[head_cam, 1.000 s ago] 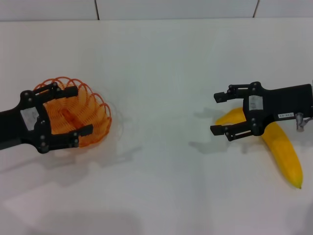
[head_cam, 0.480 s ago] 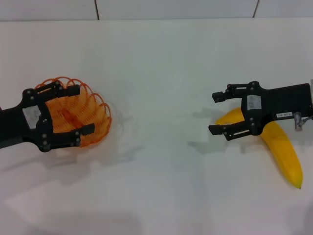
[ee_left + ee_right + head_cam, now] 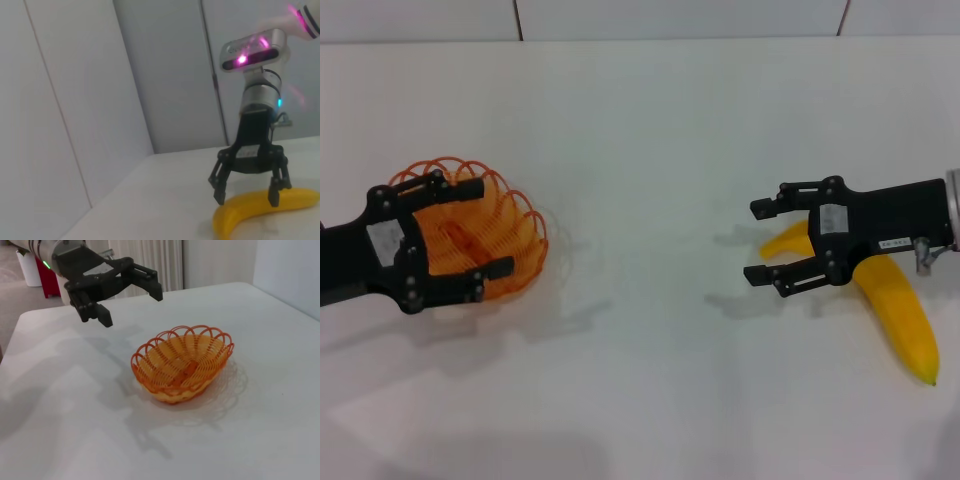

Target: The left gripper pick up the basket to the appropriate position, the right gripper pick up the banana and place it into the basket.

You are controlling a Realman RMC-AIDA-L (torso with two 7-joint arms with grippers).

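Two black skeletal claws gape wide: left gripper [image 3: 475, 228] above the orange wire-loop basket [image 3: 505, 235] near the desk's [image 3: 650, 150] left edge, right gripper [image 3: 762, 242] over the smooth curved banana [image 3: 898, 310] near the right edge.

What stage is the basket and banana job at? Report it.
Nothing is finished. The left gripper hangs open above the basket, which sits on the table unheld. The right gripper is open over the banana, not gripping. Both pickups and the placing remain.
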